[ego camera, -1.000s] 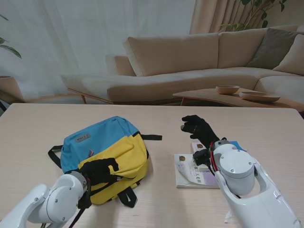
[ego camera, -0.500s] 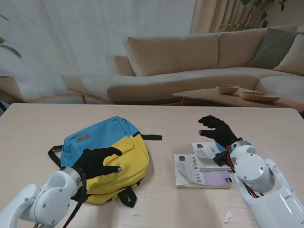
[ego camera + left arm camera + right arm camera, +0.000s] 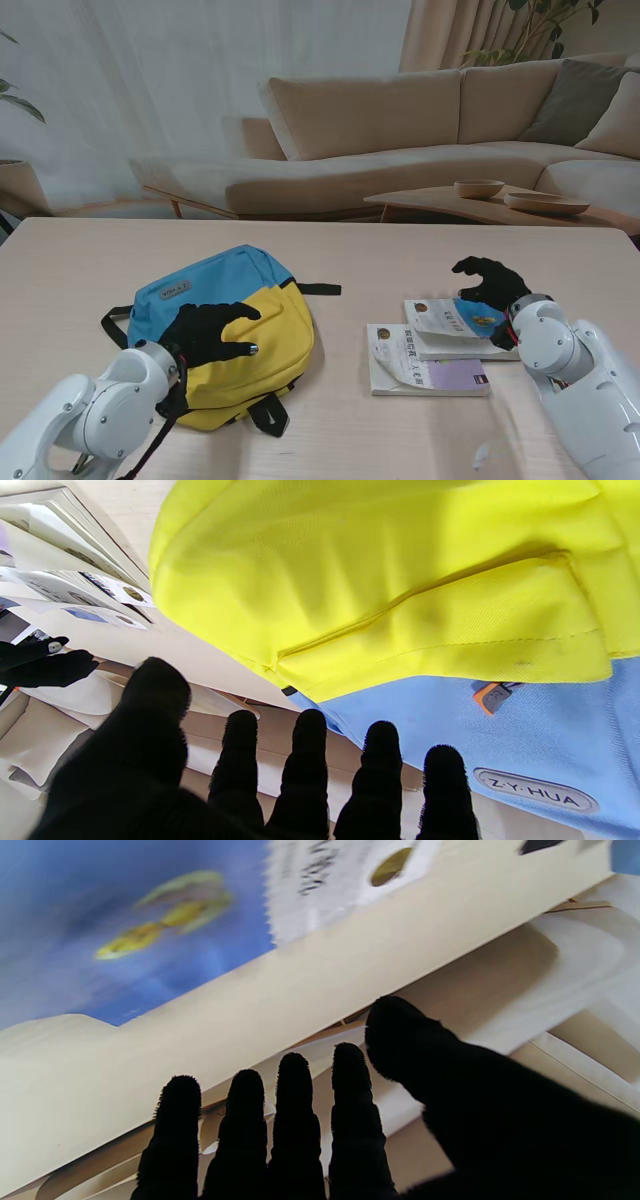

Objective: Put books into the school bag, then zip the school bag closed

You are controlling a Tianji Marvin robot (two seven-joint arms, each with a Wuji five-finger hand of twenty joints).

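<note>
One school bag (image 3: pixel 225 325), blue on its far half and yellow on its near half, lay flat on the left part of the worktop (image 3: pixel 90 260), with black straps trailing from its edges. The left hand (image 3: pixel 207 333) hung over the yellow front pocket, its five fingers spread and gripping nothing; whether the fingertips touched the fabric could not be told. In the left wrist view an orange zip pull (image 3: pixel 491 696) sat on the blue panel just beside the yellow pocket's seam, and a label lay farther along the blue cloth.

Right of the bag, well apart from it, lay two books. The larger book (image 3: pixel 420 368), white with a purple patch, was nearer to me; the smaller book (image 3: pixel 452 322), white and blue, lay partly on top of its far right corner. The right hand (image 3: pixel 490 287) was over the far right edge of the smaller book, fingers curled loosely and apart, holding nothing. In the right wrist view that blue cover filled the upper left of the frame, blurred.

Beyond the worktop stood one sofa (image 3: pixel 400 130) and a low table carrying two bowls (image 3: pixel 478 188).
</note>
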